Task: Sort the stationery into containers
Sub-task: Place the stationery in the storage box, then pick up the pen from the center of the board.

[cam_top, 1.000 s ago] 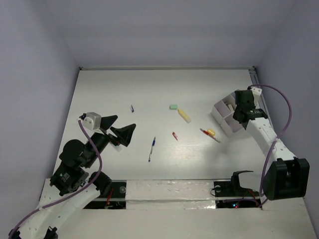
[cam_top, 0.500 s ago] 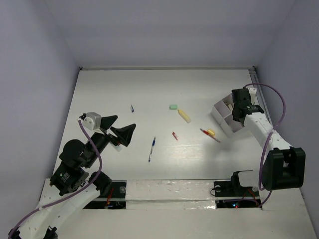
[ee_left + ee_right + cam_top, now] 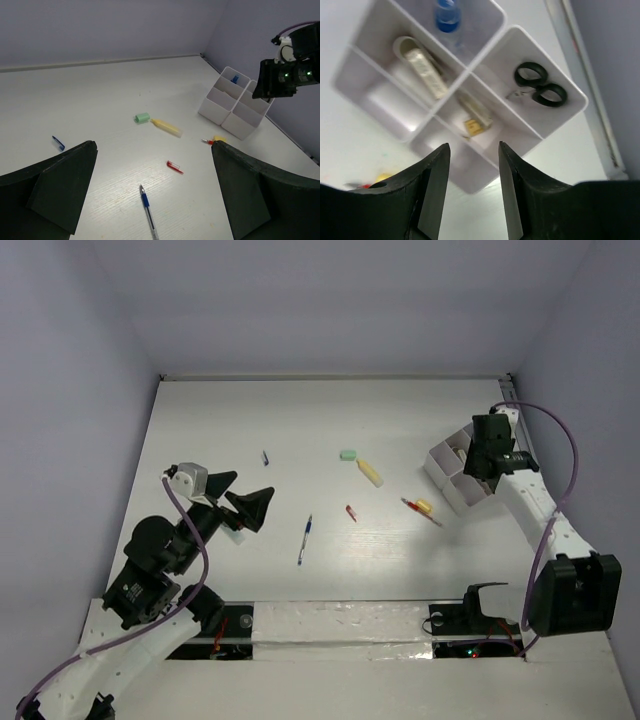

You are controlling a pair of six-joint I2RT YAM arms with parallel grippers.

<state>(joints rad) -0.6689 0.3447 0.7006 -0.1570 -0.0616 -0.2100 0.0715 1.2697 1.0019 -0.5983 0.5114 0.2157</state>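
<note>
At the table's 8 o'clock the left gripper (image 3: 243,490) hung with jaws apart. The blue-white pen (image 3: 305,538) lay at its 4 o'clock. At the 3 o'clock edge the white tray (image 3: 220,107) held black scissors (image 3: 540,90), a blue-capped item (image 3: 447,15), a pale stick (image 3: 422,65) and a tan bit (image 3: 475,125) in separate compartments. The right gripper (image 3: 472,147) hovered above it, fingers parted. The scissor blades were mostly hidden.
</note>
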